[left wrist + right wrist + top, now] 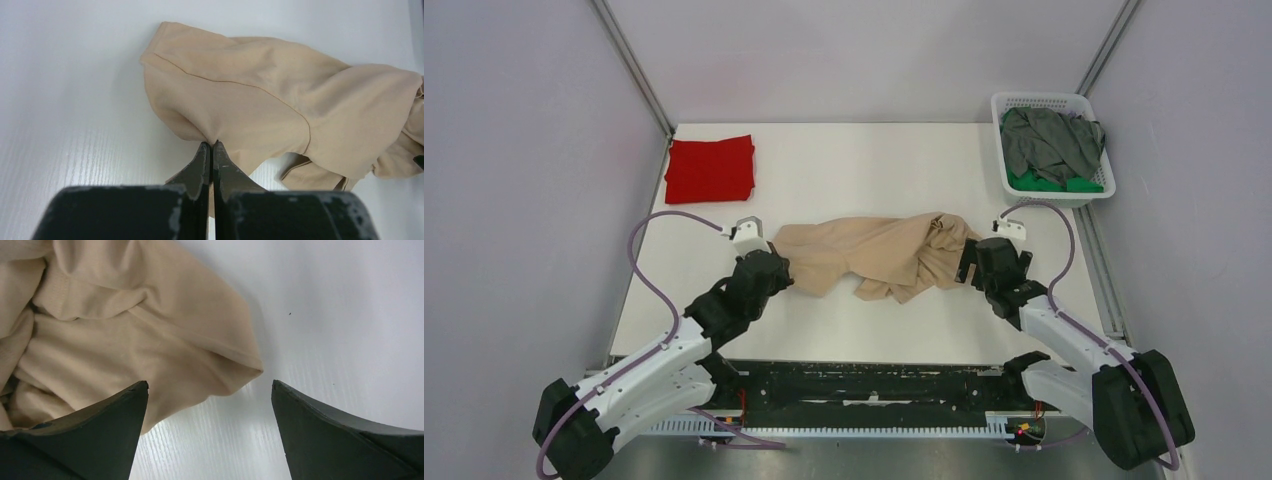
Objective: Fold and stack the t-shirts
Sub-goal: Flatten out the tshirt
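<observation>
beige t-shirt (864, 255) bunched mid-way across the table (874, 160), between the two grippers
left gripper (210, 146) has its jaws pressed together on the shirt's left edge; right gripper (209, 383) gapes wide over the right edge, gripping nothing. a folded red t-shirt (710, 168) lies at the far left corner.

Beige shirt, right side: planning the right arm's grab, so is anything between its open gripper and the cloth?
Nothing visible. The right gripper is open, and an edge of the beige shirt lies between its fingers, with only white table beside it. The left gripper is shut on the shirt's other end.
</observation>
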### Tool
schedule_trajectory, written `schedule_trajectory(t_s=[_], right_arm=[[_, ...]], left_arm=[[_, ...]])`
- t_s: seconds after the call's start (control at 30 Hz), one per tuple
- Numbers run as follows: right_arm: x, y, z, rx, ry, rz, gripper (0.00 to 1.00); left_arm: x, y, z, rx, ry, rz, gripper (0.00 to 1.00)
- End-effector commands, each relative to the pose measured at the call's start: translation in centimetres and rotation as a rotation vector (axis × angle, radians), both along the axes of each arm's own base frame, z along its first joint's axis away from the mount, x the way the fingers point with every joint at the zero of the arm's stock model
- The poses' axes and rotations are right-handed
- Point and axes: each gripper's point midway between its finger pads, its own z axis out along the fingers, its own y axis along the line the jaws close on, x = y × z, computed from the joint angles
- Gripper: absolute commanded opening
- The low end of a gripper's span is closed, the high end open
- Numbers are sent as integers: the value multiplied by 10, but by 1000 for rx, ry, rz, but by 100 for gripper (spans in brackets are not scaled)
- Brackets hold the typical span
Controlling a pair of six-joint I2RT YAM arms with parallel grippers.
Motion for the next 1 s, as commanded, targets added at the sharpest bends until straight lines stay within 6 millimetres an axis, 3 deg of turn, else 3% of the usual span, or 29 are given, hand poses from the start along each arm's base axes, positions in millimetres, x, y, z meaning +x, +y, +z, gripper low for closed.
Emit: schedule_trajectory(t_s=[0.0, 0.23, 0.3, 0.37, 0.43, 0.53, 0.7, 0.83, 0.97], right_arm=[[27, -3, 9, 17, -130, -84, 94], [45, -2, 0, 59, -197, -130, 82], [48, -5, 1, 41, -207, -136, 66], [53, -10, 8, 16, -226, -147, 28], [61, -14, 26, -8, -275, -153, 13], [75, -19, 77, -28, -399, -165, 0], [82, -27, 191, -45, -643, -166, 0], [66, -25, 275, -32, -796, -108, 0], [35, -34, 353, -29, -924, -93, 0]], left_arm=[[8, 6, 21, 29, -60, 30, 2], [10, 7, 24, 25, -70, 38, 2], [11, 10, 27, 35, -80, 54, 2], [13, 15, 33, 47, -100, 74, 2], [17, 22, 48, 78, -142, 99, 2], [26, 46, 93, 116, -251, 217, 2], [23, 71, 198, 77, -464, 311, 2], [3, 93, 277, 21, -609, 337, 2], [-26, 118, 340, -25, -734, 358, 2]])
